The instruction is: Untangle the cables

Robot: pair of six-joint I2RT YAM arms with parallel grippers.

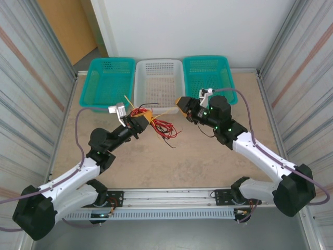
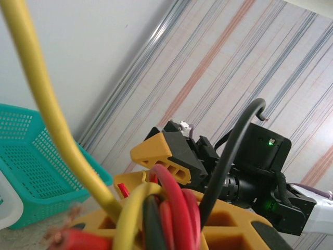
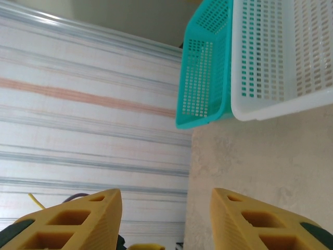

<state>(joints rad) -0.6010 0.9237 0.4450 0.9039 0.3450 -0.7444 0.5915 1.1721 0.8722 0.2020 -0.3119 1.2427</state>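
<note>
There is bare room on the bench [image 1: 208, 156] at 6 o'clock of the white basket [image 1: 158, 61], and to my eye that is where the pulling apart should be done. I'd use the left arm [image 1: 112, 138] as a fixed anchor. The right arm [image 1: 260, 151] could then draw one strand of the cables [image 1: 165, 130] away toward 3 o'clock, slowly, so a knot shows itself before it tightens. I'd go for a single loose end, the yellow one sticking up or a red tail, not a handful.

The left arm reaches in from 7 o'clock, elbow raised, wrist tipped up toward the white basket. The right arm comes in from 5 o'clock, folded at the elbow, with its wrist facing across toward 9 o'clock. The left hand [image 1: 145, 120] is clamped narrow on a pinched bunch of red, black and yellow. The right hand [image 1: 181, 105] sits at 2 o'clock of the tangle and apart from it, fingers parted with nothing between them. The cables are near the bench's middle, one end lifted in the left hand, with red loops trailing down toward 4 o'clock.
</note>
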